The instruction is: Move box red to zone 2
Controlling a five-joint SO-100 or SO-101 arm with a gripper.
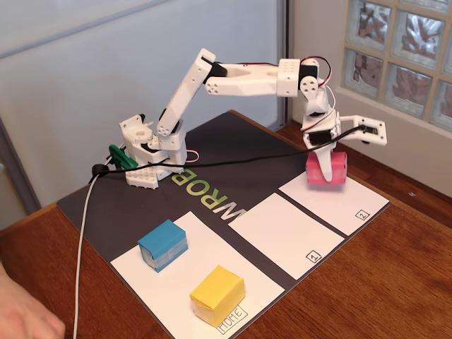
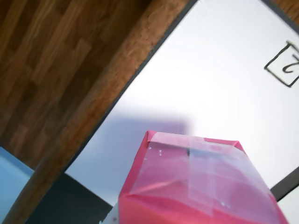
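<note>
One box red point(image 1: 326, 169) sits clamped in our pincer point(image 1: 323, 168), at the far end of zone 2 point(image 1: 353, 200), roughly two o'clock from the "1" panel. We judge placement underway; next we lower, release, lift clear.

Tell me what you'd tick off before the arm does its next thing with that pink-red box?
1. Red box over the panel marked 2: ok, both views show white panel beneath it.
2. Gripper on the box: ok, one finger crosses its front face in the fixed view.
3. Box resting on the panel: cannot tell; the wrist view shows a shadow beside it, so it may hang just above.
4. Box clear of the panel's dark border: ok.
5. Blue box and yellow box out of the way: ok, both sit on the HOME panel.
</note>
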